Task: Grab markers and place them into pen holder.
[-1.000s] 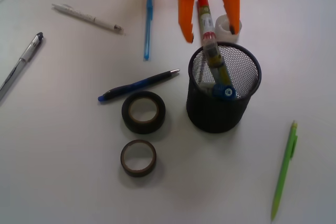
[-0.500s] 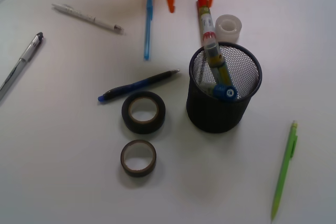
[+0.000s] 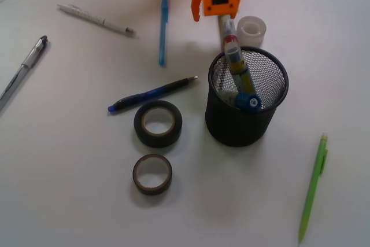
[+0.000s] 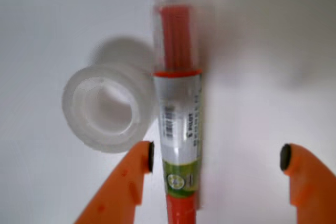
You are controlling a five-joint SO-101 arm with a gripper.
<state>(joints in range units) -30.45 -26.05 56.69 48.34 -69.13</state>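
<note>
Coming back down, the gripper point(image 3: 218, 5) is hovering over the red marker point(image 3: 226, 27) leaning behind the pen holder point(image 3: 245, 120). Up close, the claw is gaping wide, holding nothing; it's light, hard, slippery, so pinch its labelled middle.

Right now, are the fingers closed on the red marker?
No. In the wrist view the fingers stand apart on either side of the red marker, with a clear gap on its right.

The orange gripper point(image 3: 218, 4) hangs above a marker point(image 3: 228, 29) lying behind the pen holder point(image 3: 245, 121).
</note>
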